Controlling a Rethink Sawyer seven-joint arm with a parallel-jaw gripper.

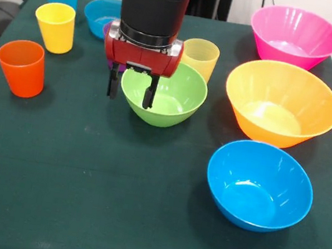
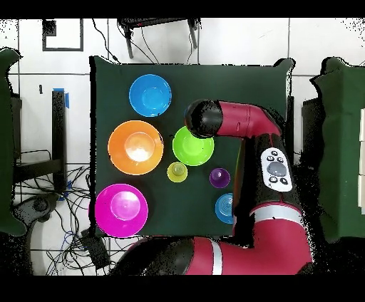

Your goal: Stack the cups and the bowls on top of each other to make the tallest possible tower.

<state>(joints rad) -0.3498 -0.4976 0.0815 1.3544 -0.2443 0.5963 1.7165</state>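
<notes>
Dark green table (image 1: 78, 199): gripper (image 1: 131, 90), fingers apart and empty, centre-left of frame over green bowl's (image 1: 169, 103) left rim; orange cup (image 1: 22, 67) further left.

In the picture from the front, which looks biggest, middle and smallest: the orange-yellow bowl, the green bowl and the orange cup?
1. Orange-yellow bowl, biggest.
2. Green bowl, middle.
3. Orange cup, smallest.
The differences look too plain for camera distance to change the order.

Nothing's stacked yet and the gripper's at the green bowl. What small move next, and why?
Probably move the gripper a little towards the bowl and down. It is open, with both fingers above and just in front of the green bowl's near-left rim, so a short move that way would likely bracket the wall for a grip.
</notes>
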